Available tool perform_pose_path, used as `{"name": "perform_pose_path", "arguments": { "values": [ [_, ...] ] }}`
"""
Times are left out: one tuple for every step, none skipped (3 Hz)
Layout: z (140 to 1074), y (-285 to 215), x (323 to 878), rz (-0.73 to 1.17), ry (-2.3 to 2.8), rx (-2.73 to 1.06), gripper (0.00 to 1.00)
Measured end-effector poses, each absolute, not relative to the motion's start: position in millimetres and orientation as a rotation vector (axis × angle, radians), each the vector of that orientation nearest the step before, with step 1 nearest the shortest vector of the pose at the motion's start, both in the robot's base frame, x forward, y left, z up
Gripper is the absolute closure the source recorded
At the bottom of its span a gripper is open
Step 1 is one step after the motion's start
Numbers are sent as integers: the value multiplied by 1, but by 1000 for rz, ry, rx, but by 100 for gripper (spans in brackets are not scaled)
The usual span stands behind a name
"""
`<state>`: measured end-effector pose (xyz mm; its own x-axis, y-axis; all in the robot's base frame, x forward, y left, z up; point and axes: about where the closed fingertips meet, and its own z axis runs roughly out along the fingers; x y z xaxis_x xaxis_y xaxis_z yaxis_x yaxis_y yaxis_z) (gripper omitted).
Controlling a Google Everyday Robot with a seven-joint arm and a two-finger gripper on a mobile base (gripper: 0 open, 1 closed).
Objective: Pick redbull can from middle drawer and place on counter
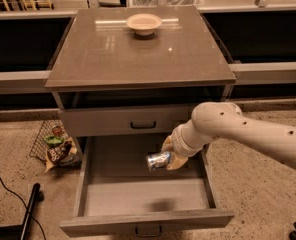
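Above the middle drawer (138,196), over the right half of its pale floor, the gripper (169,155) is clamped on the redbull can (157,161). The can lies on its side, its silver end turned toward the drawer's left wall. A dim shadow on the floor nearer the drawer's front panel suggests the can hangs clear of the floor rather than resting on it. The arm reaches in over the drawer's right wall. The drawer stands pulled well out, and nothing else shows inside it. Just above the drawer's back sits the shallower drawer front (108,121), shut, and higher up the counter (138,59), with a pale bowl (144,23) near its far edge. Left of the drawer, a wire basket (48,143) of snack packets sits on the ground.

By my reading the pick is made and the lift is in hand; the placing is not yet begun. The next move calls for bringing the can up and out toward the drawer's front, clear of the upper drawer front and the counter's overhanging lip. It should then go over the counter's bare near part, short of the bowl, before the gripper lets go.
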<state>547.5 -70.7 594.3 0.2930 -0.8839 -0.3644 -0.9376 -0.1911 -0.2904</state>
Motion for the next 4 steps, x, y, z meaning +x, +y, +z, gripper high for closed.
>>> {"name": "perform_pose_path", "arguments": {
  "values": [
    [649,-70,545,101,1609,-2155,100],
    [649,-70,545,102,1607,-2156,100],
    [692,-76,556,70,1557,-2159,100],
    [760,-82,574,8,1486,-2164,100]
  ]
}}
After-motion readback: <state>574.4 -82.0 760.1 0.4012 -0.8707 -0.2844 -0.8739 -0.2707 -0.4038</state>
